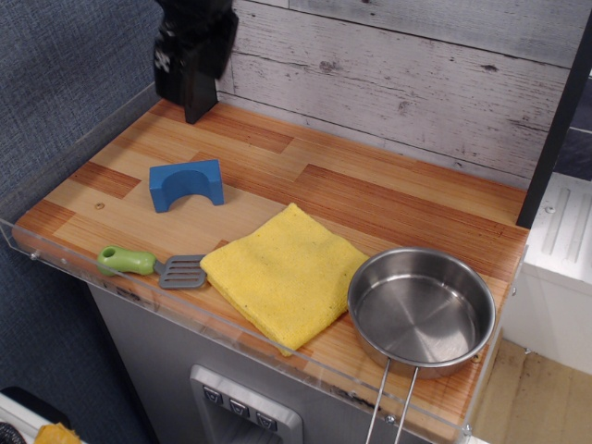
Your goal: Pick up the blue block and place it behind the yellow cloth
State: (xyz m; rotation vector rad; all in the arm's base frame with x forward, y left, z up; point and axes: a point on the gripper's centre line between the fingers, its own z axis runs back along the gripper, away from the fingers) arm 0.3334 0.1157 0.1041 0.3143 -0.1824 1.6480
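Up at the top left of the frame the gripper (190,55) hangs high above the counter (370,199), a dark blocky shape cut off by the top edge; whether its jaws are spread or pressed together, I can't tell. Below it, left of centre, the block (187,185) sits on the wood with its arch opening down, well apart from the gripper. Lower, at centre, the cloth (285,271) lies flat. A spatula (153,265) touches the cloth's left corner. At lower right, the pan (421,310) sits just beside the cloth.
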